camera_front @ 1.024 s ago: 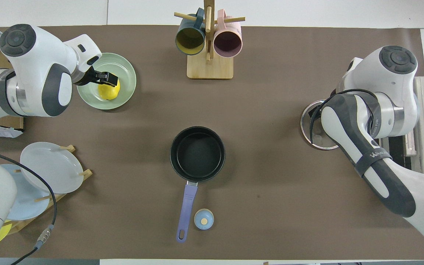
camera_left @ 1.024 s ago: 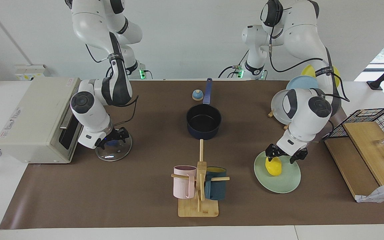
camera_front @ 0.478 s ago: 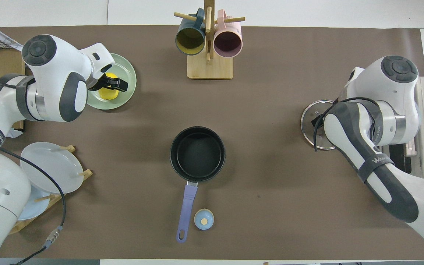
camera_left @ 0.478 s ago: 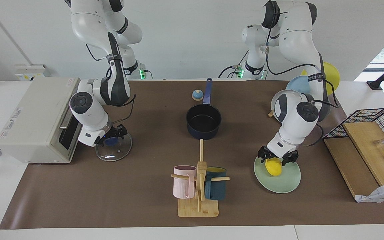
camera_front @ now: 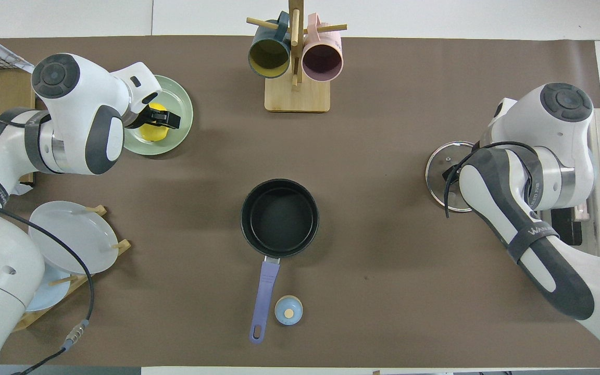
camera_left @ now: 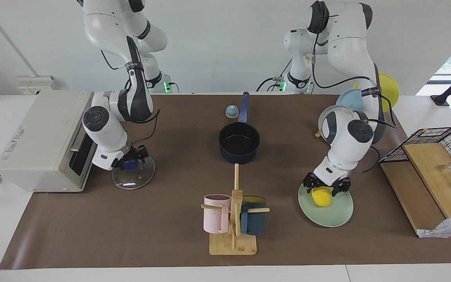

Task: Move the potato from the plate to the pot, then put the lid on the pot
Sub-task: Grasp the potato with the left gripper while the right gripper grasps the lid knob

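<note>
The yellow potato lies on the mint-green plate toward the left arm's end of the table; both also show in the overhead view, potato and plate. My left gripper is down over the potato, open, with a finger on either side of it. The navy pot stands empty mid-table, its blue handle pointing toward the robots. The glass lid lies flat beside the toaster oven. My right gripper is open astride its blue knob.
A toaster oven stands at the right arm's end. A mug rack with a pink and a teal mug is farther from the robots than the pot. A small bell sits by the pot handle. A plate rack and a wire basket are at the left arm's end.
My left gripper has come down around the potato and shifted slightly toward the pot. My right gripper has settled over the lid's knob. Potato and lid have not moved.
</note>
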`<action>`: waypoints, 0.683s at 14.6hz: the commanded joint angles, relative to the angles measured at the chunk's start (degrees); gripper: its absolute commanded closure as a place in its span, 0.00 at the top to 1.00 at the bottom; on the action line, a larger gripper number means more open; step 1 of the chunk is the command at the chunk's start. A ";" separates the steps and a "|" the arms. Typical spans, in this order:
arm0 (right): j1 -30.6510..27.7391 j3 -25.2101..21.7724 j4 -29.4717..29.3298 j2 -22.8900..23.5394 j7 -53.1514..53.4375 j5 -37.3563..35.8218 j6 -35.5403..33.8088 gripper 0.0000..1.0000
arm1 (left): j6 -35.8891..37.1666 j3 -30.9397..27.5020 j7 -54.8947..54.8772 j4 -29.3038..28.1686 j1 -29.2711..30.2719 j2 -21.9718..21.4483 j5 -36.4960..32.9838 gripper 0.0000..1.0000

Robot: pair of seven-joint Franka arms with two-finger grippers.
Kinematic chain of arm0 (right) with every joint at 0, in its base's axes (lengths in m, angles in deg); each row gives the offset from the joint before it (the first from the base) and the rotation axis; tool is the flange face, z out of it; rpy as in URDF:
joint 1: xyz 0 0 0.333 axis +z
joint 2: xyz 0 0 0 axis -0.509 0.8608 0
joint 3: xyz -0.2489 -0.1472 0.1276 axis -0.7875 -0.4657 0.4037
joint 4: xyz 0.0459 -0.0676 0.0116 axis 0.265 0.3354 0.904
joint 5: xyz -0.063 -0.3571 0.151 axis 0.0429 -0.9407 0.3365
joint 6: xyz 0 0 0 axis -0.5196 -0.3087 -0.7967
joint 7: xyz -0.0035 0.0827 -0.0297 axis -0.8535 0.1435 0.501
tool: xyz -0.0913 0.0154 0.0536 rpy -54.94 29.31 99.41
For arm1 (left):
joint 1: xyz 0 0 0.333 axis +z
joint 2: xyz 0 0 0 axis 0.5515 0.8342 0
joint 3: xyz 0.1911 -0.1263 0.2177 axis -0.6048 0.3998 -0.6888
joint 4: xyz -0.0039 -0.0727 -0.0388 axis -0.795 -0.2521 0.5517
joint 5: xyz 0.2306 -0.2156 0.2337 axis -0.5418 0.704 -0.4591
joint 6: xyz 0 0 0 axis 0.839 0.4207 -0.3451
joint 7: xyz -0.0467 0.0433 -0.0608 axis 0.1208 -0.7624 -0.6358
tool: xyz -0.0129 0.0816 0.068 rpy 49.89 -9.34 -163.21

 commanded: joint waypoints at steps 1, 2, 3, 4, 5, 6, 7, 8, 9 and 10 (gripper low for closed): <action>-0.77 0.15 4.02 -1.97 -1.38 0.03 4.34 0.85 | -1.31 -0.32 -0.91 -0.87 0.02 -0.12 -1.03 0.94; -0.69 0.24 4.56 -2.06 -1.38 0.03 5.05 0.80 | -1.30 -0.41 -1.09 -1.13 0.19 -0.12 -1.03 0.93; -0.69 0.24 4.47 -2.06 -1.47 0.03 5.14 0.71 | -1.22 -0.41 -1.53 -1.14 0.28 -0.12 -1.03 0.92; -0.77 0.24 4.21 -1.97 -1.38 0.03 5.06 0.59 | -1.39 -0.41 -1.53 -1.14 0.37 -0.12 -1.03 0.90; -0.69 0.24 3.95 -1.97 -1.29 0.03 4.88 0.50 | -1.39 -0.32 -1.53 -1.14 0.37 -0.12 -1.03 0.87; -0.69 0.24 3.60 -2.06 -1.21 0.03 4.45 0.42 | -1.30 -0.32 -1.53 -1.05 0.37 -0.12 -1.03 0.79; -0.51 0.24 2.64 -2.06 -1.12 0.03 3.83 0.33 | -1.22 -0.41 -1.53 -0.96 0.46 -0.12 -1.03 0.64; -0.42 0.24 2.02 -2.15 -1.12 0.03 3.04 0.24 | -1.04 -0.32 -1.53 -0.87 0.46 -0.12 -1.03 0.44; -0.25 0.24 1.40 -2.15 -1.12 0.03 2.34 0.14 | -0.95 -0.41 -1.44 -0.70 0.46 -0.12 -1.03 0.24; -0.07 0.24 0.53 -2.23 -0.94 0.03 1.64 0.06 | -0.78 -0.41 -1.44 -0.61 0.46 -0.12 -0.94 0.00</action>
